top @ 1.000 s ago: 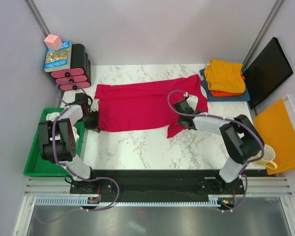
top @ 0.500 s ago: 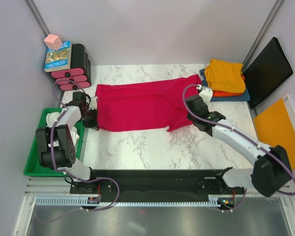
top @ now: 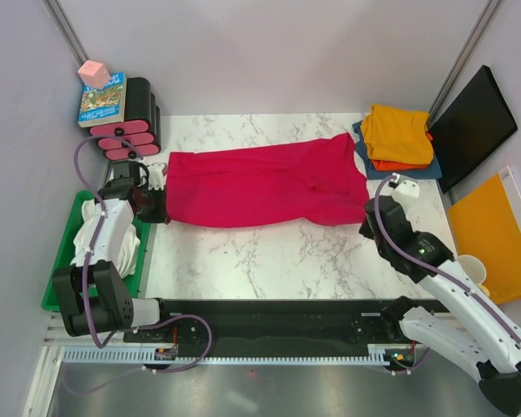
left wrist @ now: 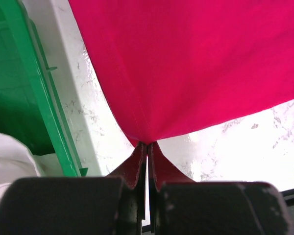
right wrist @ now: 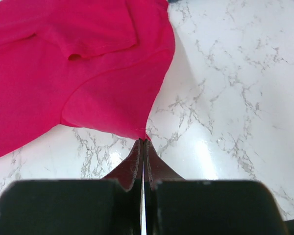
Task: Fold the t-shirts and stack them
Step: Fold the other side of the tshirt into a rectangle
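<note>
The crimson-red t-shirt [top: 260,187] is stretched over the marble table, its near corners lifted, long side left to right. My left gripper [top: 154,208] is shut on its left lower corner, with the cloth [left wrist: 186,68] pulled taut from the fingertips. My right gripper [top: 366,224] is shut on its right lower corner, and the cloth [right wrist: 88,73] fans out from the tips. A stack of folded shirts stands at the back right: yellow-orange [top: 395,132] on orange [top: 391,165] on blue [top: 434,167]. A white shirt [top: 100,234] lies in the green bin.
A green bin [top: 61,278] sits off the table's left edge, also in the left wrist view [left wrist: 19,98]. Pink-and-black cases [top: 135,122] with a book stand at the back left. A black panel [top: 469,130], a flat orange board [top: 495,234] and a cup [top: 471,278] are at the right.
My right gripper pulled the shirt's right corner outward to the right and up, unfolding it. My left gripper drew the left corner slightly left. The shirt is now stretched.
</note>
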Controlling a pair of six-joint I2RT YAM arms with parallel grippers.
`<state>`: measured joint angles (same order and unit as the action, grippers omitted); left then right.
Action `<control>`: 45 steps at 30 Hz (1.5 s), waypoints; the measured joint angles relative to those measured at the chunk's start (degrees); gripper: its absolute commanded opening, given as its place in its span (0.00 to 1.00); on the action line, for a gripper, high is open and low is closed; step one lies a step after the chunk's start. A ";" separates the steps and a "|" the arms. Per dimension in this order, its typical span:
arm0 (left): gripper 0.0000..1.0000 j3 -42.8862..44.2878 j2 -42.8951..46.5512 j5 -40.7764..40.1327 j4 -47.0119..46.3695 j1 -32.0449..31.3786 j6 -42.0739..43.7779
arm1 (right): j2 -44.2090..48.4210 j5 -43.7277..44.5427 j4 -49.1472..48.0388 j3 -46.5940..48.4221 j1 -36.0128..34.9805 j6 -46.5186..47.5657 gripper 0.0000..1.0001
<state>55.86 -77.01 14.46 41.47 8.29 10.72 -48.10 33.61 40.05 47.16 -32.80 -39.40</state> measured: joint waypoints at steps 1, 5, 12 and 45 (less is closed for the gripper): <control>0.02 0.00 0.81 0.50 0.48 0.00 0.33 | 1.53 0.17 1.11 -0.04 -0.02 -0.48 0.00; 0.02 -0.02 2.29 1.60 2.82 0.04 1.55 | 4.87 0.76 4.61 -0.17 -0.72 -2.40 0.00; 0.02 0.02 3.04 2.54 6.88 0.37 3.78 | 6.80 0.76 9.99 0.02 -1.11 -5.64 0.00; 0.02 12.48 -16.20 2.08 4.00 0.63 3.08 | -15.80 6.29 -3.85 7.54 2.95 -0.13 0.00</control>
<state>68.34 -93.21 16.53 45.47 8.93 13.80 -63.90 39.90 36.21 54.70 -29.85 -39.53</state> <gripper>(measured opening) 0.025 0.007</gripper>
